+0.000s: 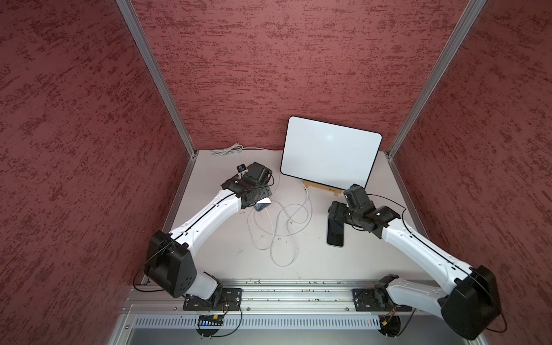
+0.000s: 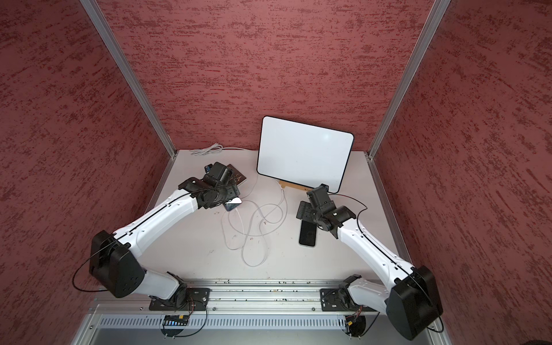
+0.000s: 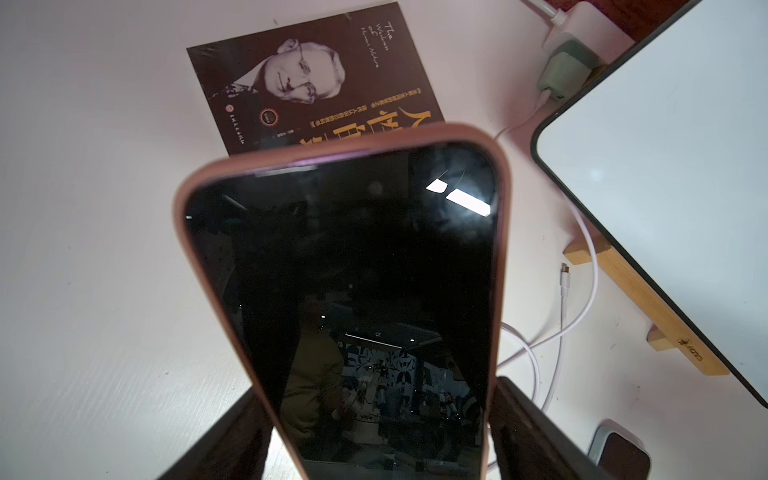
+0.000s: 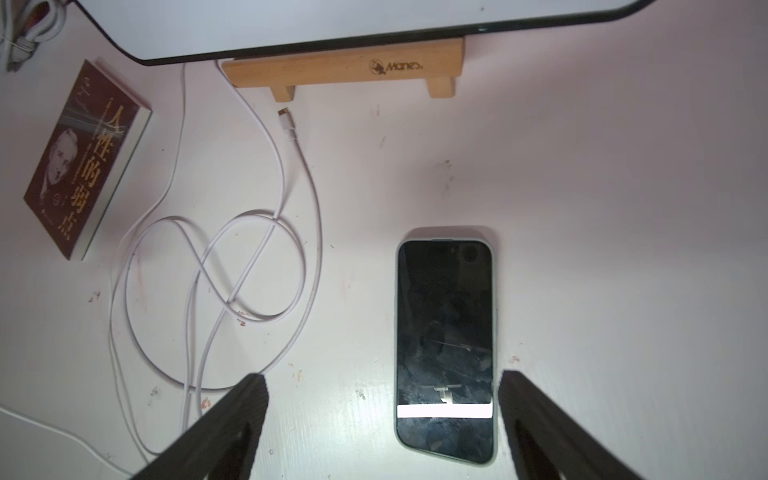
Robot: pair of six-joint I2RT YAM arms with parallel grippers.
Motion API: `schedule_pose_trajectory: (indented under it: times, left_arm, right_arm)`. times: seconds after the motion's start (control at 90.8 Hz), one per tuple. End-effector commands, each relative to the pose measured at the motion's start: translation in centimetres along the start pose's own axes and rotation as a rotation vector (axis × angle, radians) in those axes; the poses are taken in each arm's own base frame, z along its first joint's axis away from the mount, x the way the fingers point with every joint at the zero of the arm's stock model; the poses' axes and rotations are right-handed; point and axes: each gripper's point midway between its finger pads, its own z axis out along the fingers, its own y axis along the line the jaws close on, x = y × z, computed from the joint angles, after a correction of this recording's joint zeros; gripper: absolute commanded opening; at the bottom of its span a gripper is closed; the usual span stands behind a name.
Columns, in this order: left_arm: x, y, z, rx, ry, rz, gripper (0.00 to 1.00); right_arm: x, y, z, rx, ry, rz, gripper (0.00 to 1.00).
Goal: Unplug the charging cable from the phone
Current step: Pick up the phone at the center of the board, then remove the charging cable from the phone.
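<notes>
My left gripper point(image 3: 378, 388) is shut on the long edges of a phone in a pink case point(image 3: 340, 257), holding it above the table with its dark screen up. In a top view, a white charging cable point(image 1: 279, 221) runs up to the phone's near end point(image 1: 263, 204). The joint is hidden under the wrist. The cable lies in loose loops point(image 4: 318, 249) mid-table. A loose white plug point(image 4: 285, 115) rests by the wooden stand. My right gripper point(image 4: 382, 378) hangs open over a second dark phone point(image 4: 446, 345) lying flat, close to one finger.
A whiteboard point(image 1: 330, 149) leans on a wooden stand point(image 4: 345, 68) at the back. A brown book point(image 4: 83, 162) lies at the back left, beyond the held phone. A green charger block point(image 3: 563, 72) sits behind the board. A coiled white cord point(image 1: 228, 148) lies by the back wall.
</notes>
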Motion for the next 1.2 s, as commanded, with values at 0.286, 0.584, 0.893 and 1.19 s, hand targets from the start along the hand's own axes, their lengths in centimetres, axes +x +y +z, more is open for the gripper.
schedule_pose_trajectory:
  times: [0.286, 0.584, 0.893, 1.19]
  left_arm:
    - [-1.3, -2.4, -1.8, 0.077, -0.064, 0.046, 0.59]
    - [-1.2, -2.8, -2.9, 0.132, -0.054, 0.026, 0.59]
    - [-1.2, -2.7, -3.8, 0.175, -0.054, -0.001, 0.59]
    - [-1.2, -3.0, -4.1, 0.205, -0.042, -0.013, 0.58]
  right_arm:
    - [1.0, 12.9, -1.6, -0.45, -0.123, -0.226, 0.89]
    - [3.4, 20.7, -0.5, -0.658, -0.064, -0.304, 0.73]
    - [5.3, 25.0, 0.3, -0.761, -0.022, -0.356, 0.58]
    - [6.4, 25.5, 1.5, -0.759, 0.01, -0.372, 0.43]
